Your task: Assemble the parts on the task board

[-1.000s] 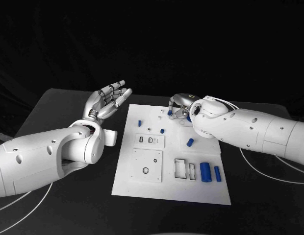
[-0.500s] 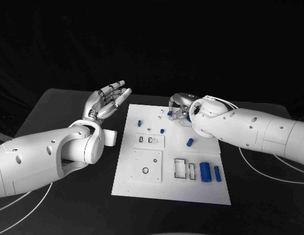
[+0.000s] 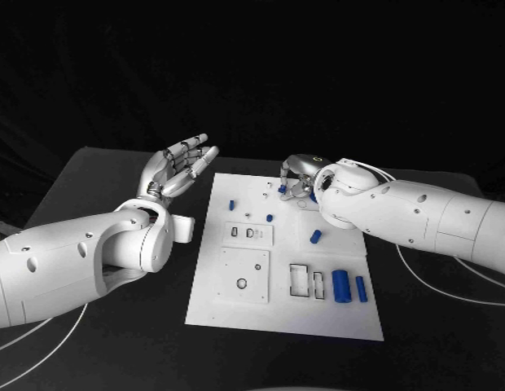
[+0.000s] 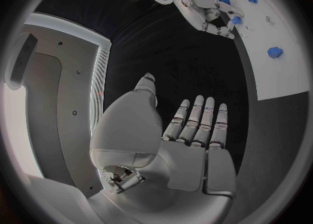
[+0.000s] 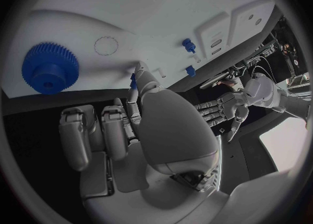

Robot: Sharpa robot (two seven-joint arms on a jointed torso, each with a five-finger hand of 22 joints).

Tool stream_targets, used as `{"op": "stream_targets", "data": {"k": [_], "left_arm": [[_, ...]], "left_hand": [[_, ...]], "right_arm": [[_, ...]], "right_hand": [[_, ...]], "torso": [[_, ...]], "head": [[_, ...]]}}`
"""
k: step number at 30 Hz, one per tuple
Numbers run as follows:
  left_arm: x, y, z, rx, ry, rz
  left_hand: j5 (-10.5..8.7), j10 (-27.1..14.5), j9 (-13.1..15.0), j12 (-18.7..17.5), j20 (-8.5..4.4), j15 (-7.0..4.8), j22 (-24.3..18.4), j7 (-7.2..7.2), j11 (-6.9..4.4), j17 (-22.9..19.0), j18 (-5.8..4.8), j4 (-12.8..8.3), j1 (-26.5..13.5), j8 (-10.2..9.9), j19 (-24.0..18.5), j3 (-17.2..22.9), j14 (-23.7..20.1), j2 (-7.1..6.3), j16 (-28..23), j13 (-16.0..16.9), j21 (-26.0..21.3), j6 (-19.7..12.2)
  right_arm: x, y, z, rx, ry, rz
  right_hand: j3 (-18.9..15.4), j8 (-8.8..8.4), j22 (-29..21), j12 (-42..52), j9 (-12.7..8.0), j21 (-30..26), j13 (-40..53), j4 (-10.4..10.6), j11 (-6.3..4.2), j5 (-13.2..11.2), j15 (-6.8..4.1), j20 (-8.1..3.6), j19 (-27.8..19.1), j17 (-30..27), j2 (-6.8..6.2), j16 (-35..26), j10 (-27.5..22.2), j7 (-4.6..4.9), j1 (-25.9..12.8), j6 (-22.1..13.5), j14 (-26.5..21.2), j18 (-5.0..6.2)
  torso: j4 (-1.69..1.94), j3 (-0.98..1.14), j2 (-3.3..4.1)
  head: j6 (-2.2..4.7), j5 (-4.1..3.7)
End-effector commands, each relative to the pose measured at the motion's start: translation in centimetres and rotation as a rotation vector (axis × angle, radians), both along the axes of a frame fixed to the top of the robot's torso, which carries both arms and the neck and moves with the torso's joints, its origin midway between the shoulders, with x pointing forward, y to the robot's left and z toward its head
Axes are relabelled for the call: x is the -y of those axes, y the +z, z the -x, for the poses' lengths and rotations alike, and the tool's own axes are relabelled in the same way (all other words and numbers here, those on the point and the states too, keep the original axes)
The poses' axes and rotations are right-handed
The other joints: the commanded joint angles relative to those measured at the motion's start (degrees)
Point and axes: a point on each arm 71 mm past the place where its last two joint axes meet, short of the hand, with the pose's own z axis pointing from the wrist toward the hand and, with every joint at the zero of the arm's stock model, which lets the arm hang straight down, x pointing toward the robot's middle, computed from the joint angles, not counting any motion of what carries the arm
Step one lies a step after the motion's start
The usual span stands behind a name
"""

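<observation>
R hand point(image 3: 296, 181) down at the far edge of the white task board point(image 3: 283, 314), fingertips pinching a small blue part point(image 3: 283, 188) (blue gear point(image 5: 50, 67) lies just beside), L hand point(image 3: 180, 168) hovering flat, fingers apart, holding nothing, off the board's left.

No readable text, labels, brands, numbers or signs were found in any view.
</observation>
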Motion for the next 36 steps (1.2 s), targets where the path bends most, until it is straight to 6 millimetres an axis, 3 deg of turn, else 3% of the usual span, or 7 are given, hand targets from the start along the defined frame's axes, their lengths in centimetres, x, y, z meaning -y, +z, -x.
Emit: {"op": "stream_targets", "data": {"k": [1,7,14,19,31,36], "left_arm": [[0.25,0.17,0.02,0.011,-0.017,0.003],[0.28,0.16,-0.01,0.011,-0.017,0.003],[0.31,0.15,-0.02,0.011,-0.018,0.003],[0.27,0.15,-0.01,0.011,-0.017,0.003],[0.27,0.16,0.03,0.011,-0.018,0.003],[0.26,0.17,0.04,0.011,-0.018,0.003]], "left_hand": [[-0.22,0.24,0.06,-0.02,0.05,0.07,-0.09,6.71,0.19,0.03,1.05,-0.07,-0.08,0.20,-0.43,0.27,-0.28,0.51,0.21,-0.06,0.02,0.10],[-0.21,0.23,0.06,-0.02,0.05,0.08,-0.10,6.71,0.19,0.03,1.05,-0.09,-0.06,0.20,-0.46,0.34,-0.29,0.71,0.22,-0.06,0.02,0.11],[-0.21,0.23,0.06,-0.02,0.05,0.08,-0.10,6.71,0.19,0.03,1.05,-0.09,-0.06,0.20,-0.46,0.34,-0.29,0.71,0.22,-0.06,0.02,0.11],[-0.21,0.23,0.06,-0.02,0.05,0.08,-0.10,6.71,0.19,0.03,1.05,-0.09,-0.06,0.20,-0.46,0.34,-0.29,0.71,0.22,-0.06,0.02,0.11],[-0.18,0.21,0.05,-0.02,0.06,0.09,-0.11,6.71,0.20,0.03,1.05,-0.10,-0.04,0.20,-0.52,0.41,-0.31,0.93,0.23,-0.06,0.01,0.09],[-0.18,0.21,0.05,-0.02,0.06,0.09,-0.11,6.71,0.20,0.03,1.05,-0.10,-0.04,0.20,-0.52,0.41,-0.31,0.93,0.23,-0.06,0.01,0.09]], "right_arm": [[-0.09,-0.58,0.20,-0.032,0.008,0.023],[-0.11,-0.63,0.25,-0.037,0.011,0.026],[-0.12,-0.67,0.25,-0.042,0.014,0.027],[-0.13,-0.71,0.25,-0.047,0.015,0.030],[-0.21,-0.71,0.27,-0.047,0.019,0.030],[-0.26,-0.69,0.27,-0.045,0.021,0.028]], "right_hand": [[0.31,0.54,12.75,-0.01,1.00,-0.30,0.03,0.55,0.17,0.19,-0.02,-0.28,3.91,13.97,-1.11,-0.05,0.27,0.37,0.15,-0.63,5.72,0.44],[2.38,2.09,12.77,0.00,4.42,-0.31,0.03,3.79,0.26,0.19,0.07,-0.26,3.90,13.95,-4.26,-0.06,0.04,0.56,0.22,-1.90,5.71,0.44],[3.51,3.08,12.70,0.07,6.42,-0.38,0.10,10.65,0.16,0.19,-0.02,-0.20,3.81,13.75,-7.79,-0.12,0.80,0.43,1.30,-0.66,5.66,0.47],[1.95,2.74,12.58,0.02,6.59,-0.49,0.07,13.54,0.16,0.20,-0.05,-0.23,3.69,13.80,-8.28,-0.10,0.46,0.39,2.09,-0.04,5.67,0.51],[-0.95,0.16,12.45,-0.08,5.14,-0.62,-0.03,13.76,0.15,0.22,-0.06,-0.29,3.55,13.66,-7.37,-0.15,-0.87,0.27,1.68,1.18,5.64,0.56],[-2.20,-2.73,12.39,-0.06,3.11,-0.69,-0.03,13.81,0.09,0.18,-0.08,-0.30,3.47,13.58,-6.96,-0.18,-1.32,0.08,1.44,2.96,5.62,0.59]], "torso": [[-0.02,0.00,0.01],[-0.05,0.00,0.00],[-0.07,-0.01,0.01],[-0.05,-0.01,0.05],[-0.04,-0.02,0.02],[-0.03,0.00,0.03]], "head": [[-0.11,0.00],[-0.14,0.00],[-0.25,-0.07],[-0.29,-0.08],[-0.42,-0.14],[-0.40,-0.19]]}}
